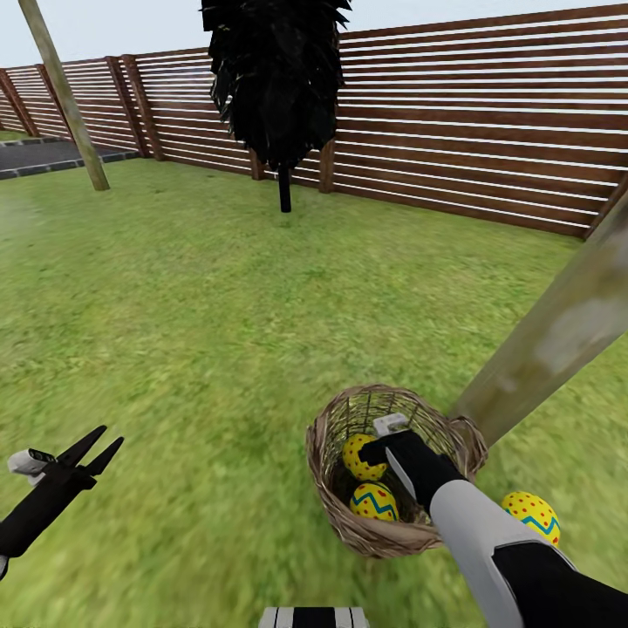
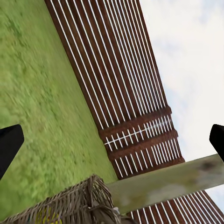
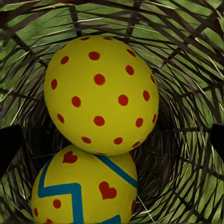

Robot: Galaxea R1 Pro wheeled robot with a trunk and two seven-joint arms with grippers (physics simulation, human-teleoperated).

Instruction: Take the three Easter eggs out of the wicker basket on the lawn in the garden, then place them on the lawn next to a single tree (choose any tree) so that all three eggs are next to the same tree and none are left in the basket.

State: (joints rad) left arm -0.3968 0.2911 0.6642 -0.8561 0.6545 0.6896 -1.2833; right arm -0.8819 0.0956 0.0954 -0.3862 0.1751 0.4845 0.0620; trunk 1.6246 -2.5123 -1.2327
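The wicker basket (image 1: 337,488) stands on the lawn (image 1: 192,331) at the foot of a leaning pale tree (image 1: 558,340). Two Easter eggs lie in it: a red-dotted one (image 1: 358,458) and one with a blue zigzag (image 1: 375,502). The third egg (image 1: 532,515) rests on the grass beside the trunk. My right gripper (image 1: 373,451) reaches down into the basket, open, just above the dotted egg (image 3: 100,93) and the zigzag egg (image 3: 84,191), with nothing held. My left gripper (image 1: 94,447) hovers open over the grass at the left.
A brown slatted fence (image 1: 471,131) closes the garden at the back. A black-foliaged tree (image 1: 277,78) stands before it, and another pale trunk (image 1: 65,96) rises at the far left. In the left wrist view the basket rim (image 2: 70,203) and trunk (image 2: 172,179) appear.
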